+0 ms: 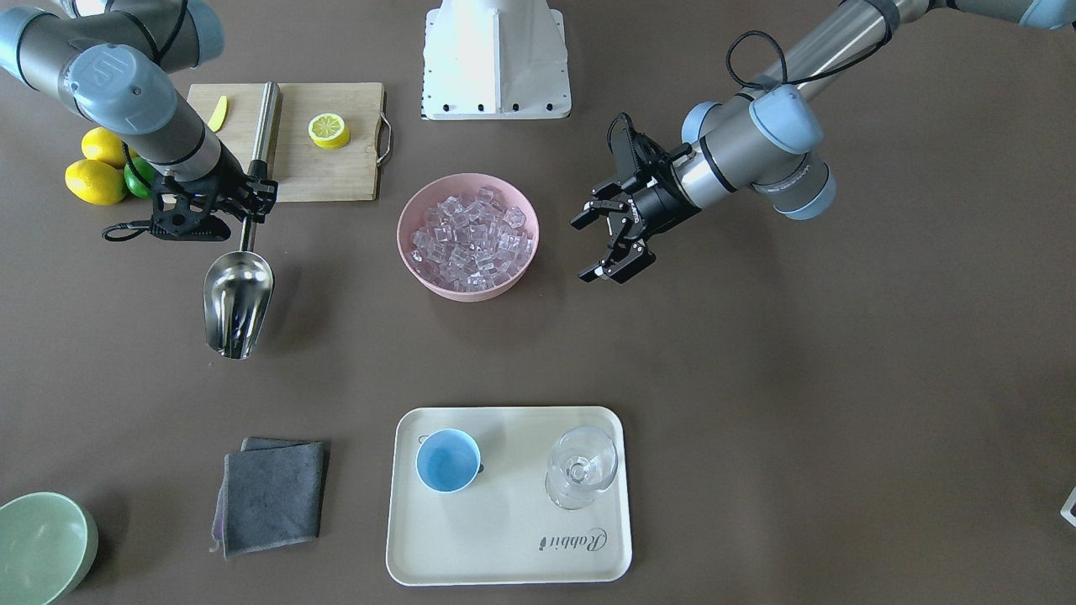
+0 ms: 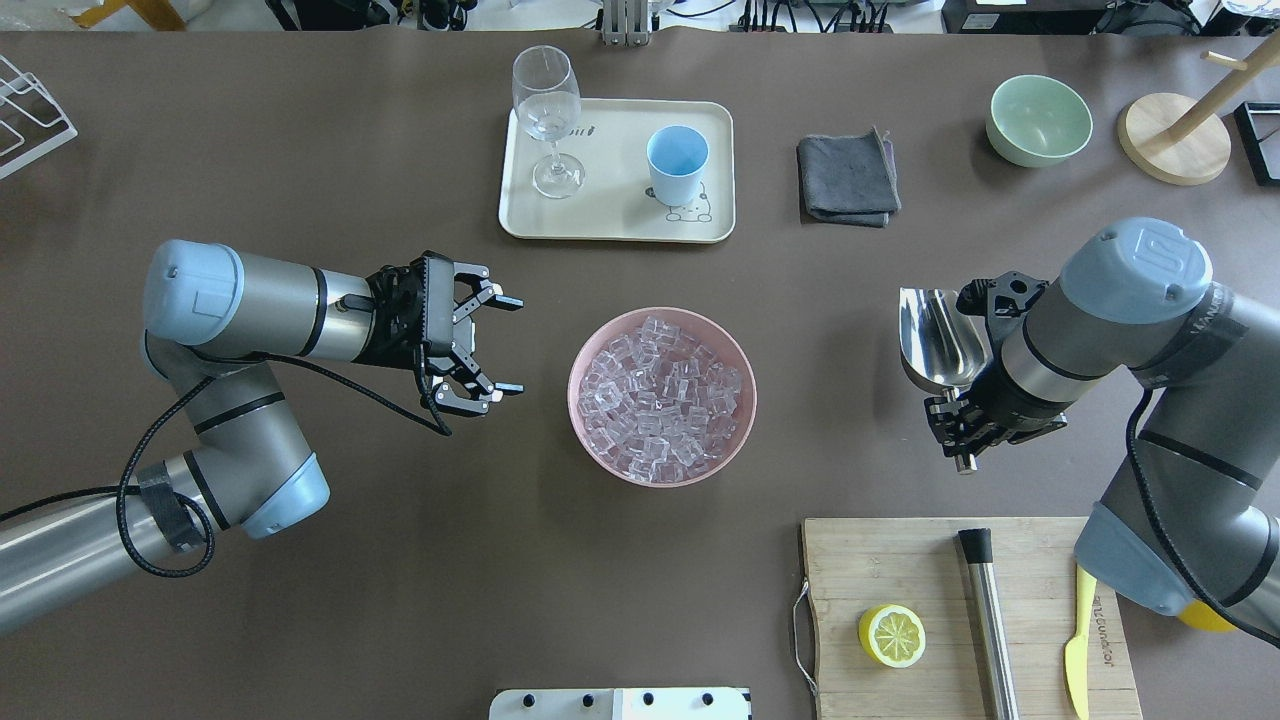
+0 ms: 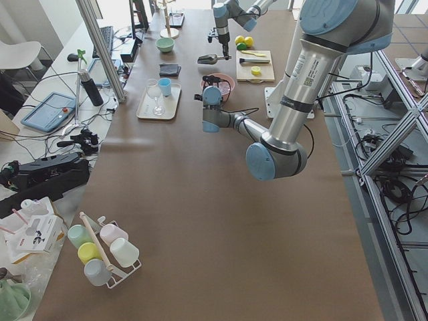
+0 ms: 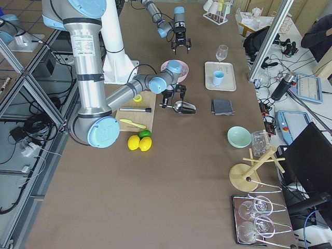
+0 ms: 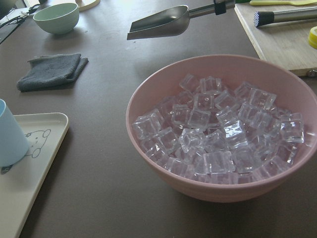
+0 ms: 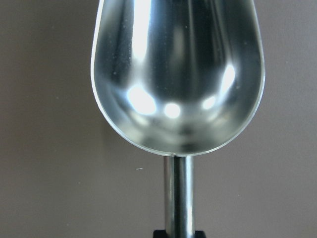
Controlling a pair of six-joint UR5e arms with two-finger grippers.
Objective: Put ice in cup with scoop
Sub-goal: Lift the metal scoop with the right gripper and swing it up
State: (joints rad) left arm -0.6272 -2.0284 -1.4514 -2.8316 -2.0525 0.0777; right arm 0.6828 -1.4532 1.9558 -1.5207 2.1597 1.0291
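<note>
Risk, bowl (image 1: 403, 227): stands unheld on the worktop (image 1: 756, 378); a hard dig might shove or tip it.
Risk, scoop (image 1: 238, 298): the thin handle could twist in the grip and shed ice (image 1: 469, 239), now heaped in the bowl.
Risk, cup (image 1: 448, 460): narrow mouth, on the tray (image 1: 504, 538) near a glass (image 1: 582, 466); cubes may miss.
Right arm: right pincer (image 1: 250, 202) clamped on the scoop handle; empty trough level above the worktop, well apart from the bowl.
Left arm: left pincer (image 1: 584, 249) spread apart, empty, beside the bowl.
</note>
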